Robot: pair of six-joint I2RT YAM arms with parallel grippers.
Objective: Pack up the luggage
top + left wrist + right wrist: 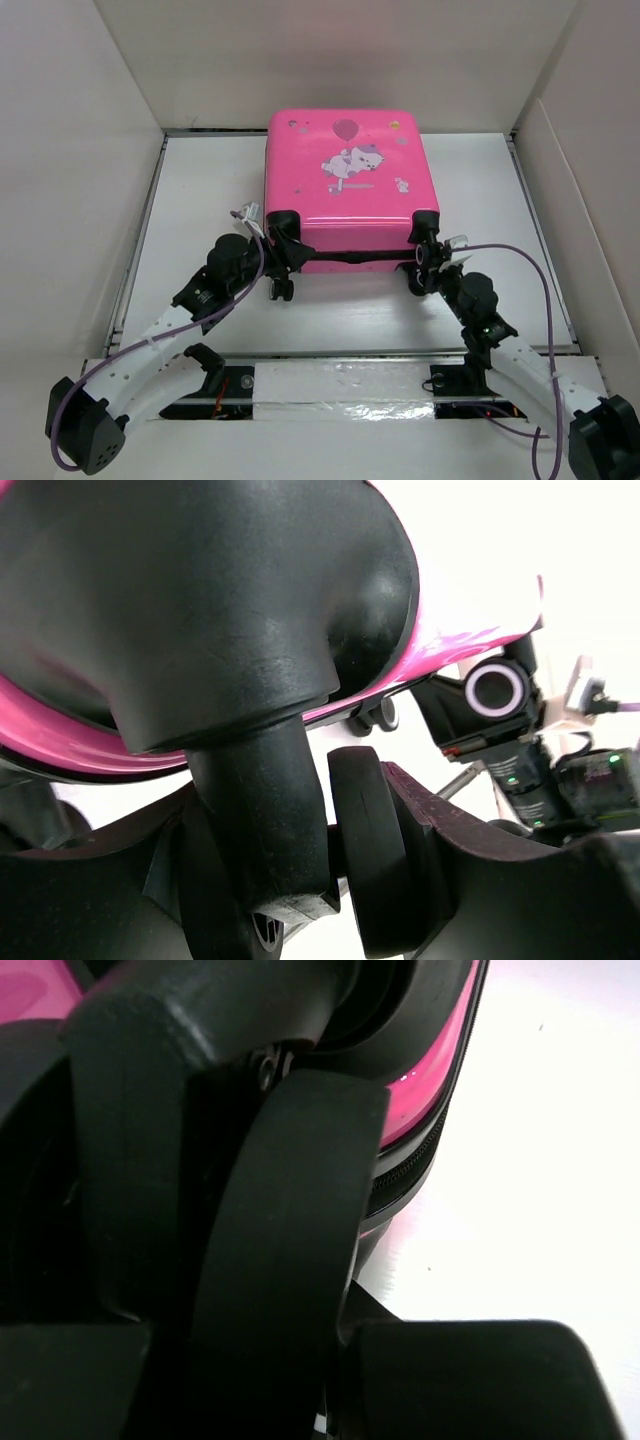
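Note:
The pink luggage (345, 170) lies flat and closed on the white table, cartoon animal print up, its black wheels toward me. My left gripper (280, 265) is at the near-left wheel. In the left wrist view (320, 880) its fingers (480, 880) press the black wheel (375, 850) and its stem from both sides. My right gripper (422, 265) is at the near-right wheel. In the right wrist view (290, 1360) that wheel (280, 1260) is beside the nearly closed fingers (470, 1380), under the pink shell (430, 1070) and black zipper trim.
White walls (120, 90) enclose the table at the back and on both sides. A metal strip (340, 385) runs along the near edge between the arm bases. The right arm (540, 770) shows across in the left wrist view.

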